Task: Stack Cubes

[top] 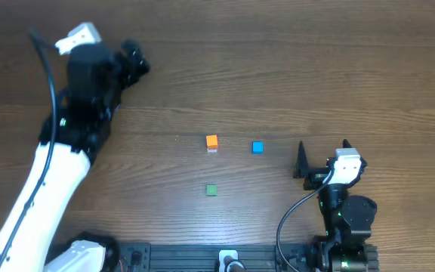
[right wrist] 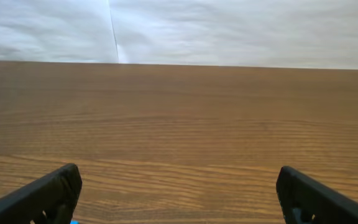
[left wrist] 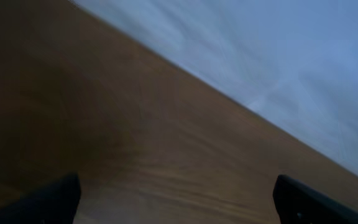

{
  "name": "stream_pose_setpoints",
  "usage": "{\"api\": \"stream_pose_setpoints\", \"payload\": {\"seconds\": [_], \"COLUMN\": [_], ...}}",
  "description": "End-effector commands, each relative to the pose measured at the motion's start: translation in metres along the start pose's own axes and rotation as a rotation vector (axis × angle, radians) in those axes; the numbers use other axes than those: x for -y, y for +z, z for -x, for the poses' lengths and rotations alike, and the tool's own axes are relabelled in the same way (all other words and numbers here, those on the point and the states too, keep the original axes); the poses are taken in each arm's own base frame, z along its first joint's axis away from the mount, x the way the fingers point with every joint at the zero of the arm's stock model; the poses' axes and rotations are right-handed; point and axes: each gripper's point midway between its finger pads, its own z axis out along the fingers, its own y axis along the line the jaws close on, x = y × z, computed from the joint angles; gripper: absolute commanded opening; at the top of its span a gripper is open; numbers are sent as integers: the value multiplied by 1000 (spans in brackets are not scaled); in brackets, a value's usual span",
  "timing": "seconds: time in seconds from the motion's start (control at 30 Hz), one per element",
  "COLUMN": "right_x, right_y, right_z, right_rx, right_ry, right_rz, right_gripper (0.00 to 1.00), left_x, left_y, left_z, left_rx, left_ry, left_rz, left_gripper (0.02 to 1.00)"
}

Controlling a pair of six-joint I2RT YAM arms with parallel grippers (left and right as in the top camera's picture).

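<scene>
We see three small cubes lying on the bare wooden table, all about midway between its left and right edges and somewhat nearer the edge where the arm bases stand. The orange cube is bright and square-faced. A pale patch touches its near side, and we cannot tell whether that is another cube beneath it. The blue cube sits near it on the right-edge side, apart from it, a vivid sky blue. The green cube is a duller, paler green and lies alone, closer to the near edge, in line with the orange one. No cube touches another that we can make out.

The left gripper is up toward the far left corner, well apart from the cubes, and its wrist view shows its fingers spread wide with only wood between them. The right gripper is near the blue cube on its right-edge side, its fingers likewise spread wide and gripping nothing.
</scene>
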Motion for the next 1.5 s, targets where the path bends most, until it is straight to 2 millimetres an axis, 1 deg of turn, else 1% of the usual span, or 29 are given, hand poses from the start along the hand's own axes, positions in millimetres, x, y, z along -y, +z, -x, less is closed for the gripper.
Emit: {"api": "stream_pose_setpoints", "payload": {"seconds": [0.03, 0.07, 0.23, 0.4, 0.43, 0.57, 0.73, 0.9, 1.07, 1.27, 1.5], "right_x": [-1, -1, -1, -1, -1, -1, -1, -1, -1, -1, -1], "right_y": [0, 0, 0, 0, 0, 0, 0, 0, 0, 0, 0], "right_z": [-2, -2, -2, -2, -2, -2, -2, -2, -2, -2, -2], "right_rx": [1, 1, 1, 1, 0, 1, 1, 1, 1, 1, 1], "right_ry": [-8, -8, -8, -8, -8, -8, -8, -8, -8, -8, -8], "right_rz": [2, 2, 2, 2, 2, 2, 2, 2, 2, 2, 2], "right_gripper": [991, 993, 993, 993, 993, 991, 993, 993, 991, 993, 993], "left_x": [-11, -14, -34, -59, -66, -77, -92, -103, -110, -112, -122], "left_y": [-28, -41, -68, -88, -94, -103, -105, -100, -93, -90, -87], "left_z": [-5, -7, -16, -28, -36, -50, -72, -86, -98, -100, -103], "left_rx": [76, 106, 159, 217, 240, 287, 337, 377, 396, 410, 386], "left_ry": [180, 239, 299, 343, 382, 420, 418, 415, 414, 414, 395], "left_rz": [-87, -117, -150, -164, -174, -188, -197, -197, -201, -204, -169], "left_gripper": [989, 989, 985, 989, 993, 998, 998, 998, 998, 998, 1000]}}
